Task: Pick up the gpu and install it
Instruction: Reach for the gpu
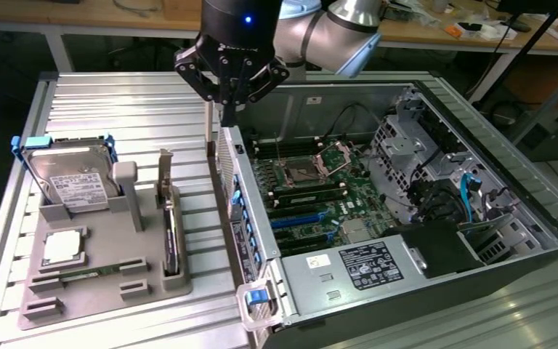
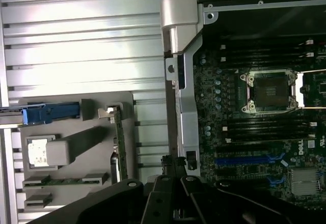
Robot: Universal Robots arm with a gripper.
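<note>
**Gripper shut and empty, gpu waiting in its holder**

Nearest, a gray holder is sitting on the metal table, carrying a green memory stick and a CPU chip. The gpu is standing on its edge in the holder, with its silvery bracket at the far end. Farther back, the gripper is hanging over the wall of the open computer case. It is pinched shut on nothing, well apart from the gpu.

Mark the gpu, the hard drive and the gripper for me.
gpu (image 1: 171, 229), exterior view, upright board's middle.
hard drive (image 1: 70, 180), exterior view, labelled face.
gripper (image 1: 229, 115), exterior view, between its fingertips.
</note>
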